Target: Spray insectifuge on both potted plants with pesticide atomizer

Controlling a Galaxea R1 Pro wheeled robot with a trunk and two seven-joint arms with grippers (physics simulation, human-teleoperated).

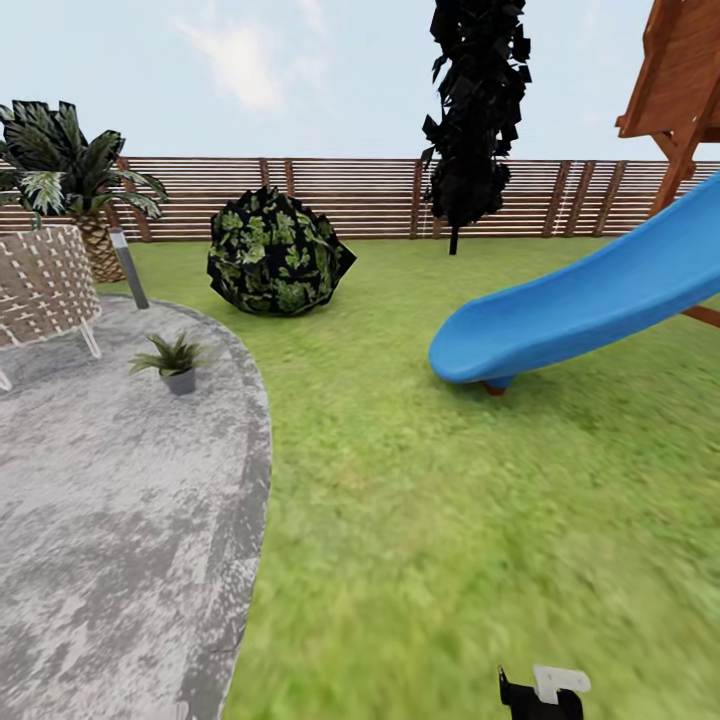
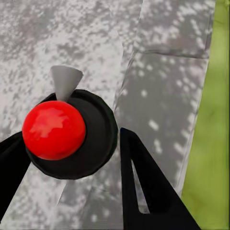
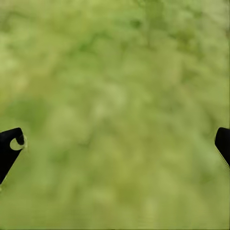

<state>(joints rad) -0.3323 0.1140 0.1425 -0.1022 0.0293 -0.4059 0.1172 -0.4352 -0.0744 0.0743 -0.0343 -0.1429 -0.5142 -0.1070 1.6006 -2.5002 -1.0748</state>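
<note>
The pesticide atomizer [image 2: 98, 132] is a dark rounded bottle with a red ball on top and a grey cone nozzle. It sits between the black fingers of my left gripper [image 2: 72, 139], which is shut on it above the grey patio paving. One potted plant [image 1: 178, 362], a low green rosette in a small grey pot, stands on the patio at the left of the head view. The other potted plant is out of view. My right gripper [image 3: 120, 134] is open over grass with nothing between its fingers, and it shows at the bottom of the head view [image 1: 545, 692].
The grey patio [image 1: 90, 520] meets the lawn [image 1: 450, 500] along a curved edge. A wicker chair [image 1: 40, 285], a palm [image 1: 70, 170] and a post stand at the far left. A big dark bush [image 1: 275, 252], a dark tree [image 1: 478, 110], a blue slide [image 1: 590, 300] and a wooden fence [image 1: 370, 195] lie ahead.
</note>
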